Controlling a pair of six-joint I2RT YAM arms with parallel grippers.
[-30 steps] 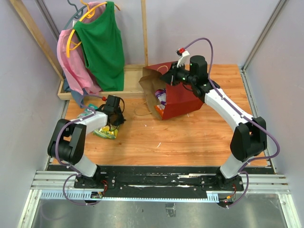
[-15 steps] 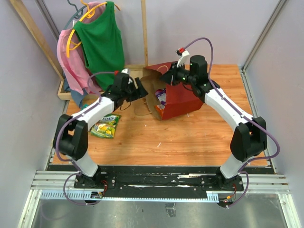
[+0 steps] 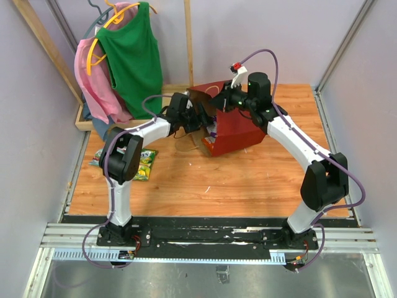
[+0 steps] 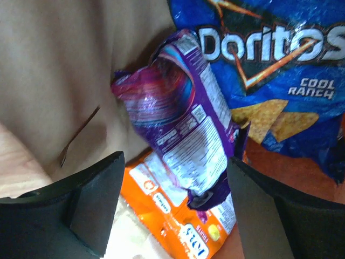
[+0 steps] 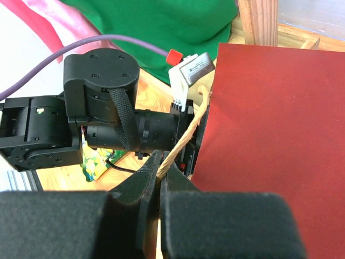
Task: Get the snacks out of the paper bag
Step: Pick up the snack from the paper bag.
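Left wrist view: the left claw (image 4: 173, 178) is seen spread wide inside the paper bag (image 4: 64, 70), with its fingers (image 4: 99, 199) set on either side of a purple candy bag (image 4: 183, 124) and nothing gripped yet. The candy bag is made of thin, glossy, crinkled film. It is judged to be light, soft and slippery, so a hold across its narrow middle or on a crimped end seam would be safest. Beneath it a flat orange packet (image 4: 172, 221) is partly covered. Beside it lies a blue Doritos bag (image 4: 269, 59), puffed and shiny. Its chips are judged fragile, so it would be better pinched at a sealed edge than squeezed across the body.

The bag's inside is matte brown kraft, creased and easily dented, and its outside is smooth red card. In the top view the paper bag (image 3: 242, 130) lies on its side on the wooden table (image 3: 248, 180), with its mouth turned towards the left arm. The right claw (image 5: 160, 178) is pinched shut on the pale cord handle (image 5: 188, 135), and the mouth is held up by it. A green-yellow packet (image 3: 141, 164) lies on the table, well apart from the bag.
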